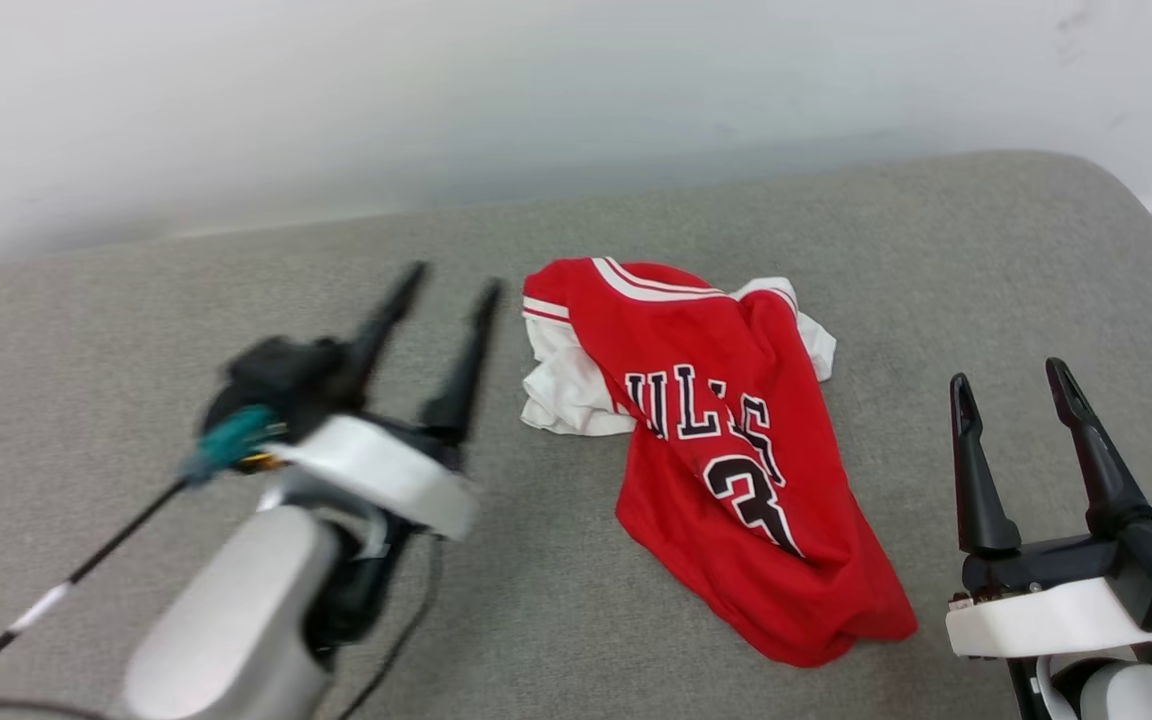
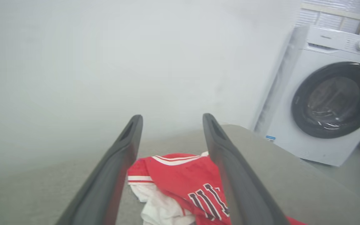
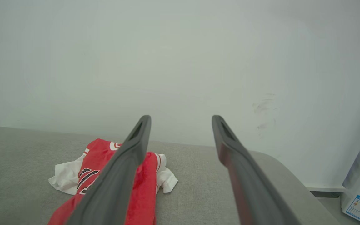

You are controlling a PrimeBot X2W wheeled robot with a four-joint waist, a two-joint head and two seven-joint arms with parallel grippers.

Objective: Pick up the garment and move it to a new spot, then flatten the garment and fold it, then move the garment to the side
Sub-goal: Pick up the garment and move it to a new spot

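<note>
The step in hand looks like the first pick-up: the garment (image 1: 726, 440) lies untouched on the grey cushion (image 1: 136, 400), and both grippers are empty with their jaws spread. The left gripper (image 1: 453, 280), blurred in the head view, hangs just beside the garment's left side, pointing toward the cushion's far edge. The right gripper (image 1: 1008, 377) waits near the near right corner, close to the red hem but apart from it.

A sound grasp would probably take 2 separate points, such as the striped collar or shoulder for the left and the hem for the right, pinching 1 layer where possible. That way the lift should open the cloth rather than carry it as a lump. The fingers need to come down low enough to catch fabric without dragging it along the cushion.

The garment sits crumpled around the cushion's middle, slightly toward the far edge. It is red with white sleeves bunched at its left and far right, and white-and-red striped trim. Black letters outlined in white read "ULLS" above a "3", the rest hidden in folds.
</note>
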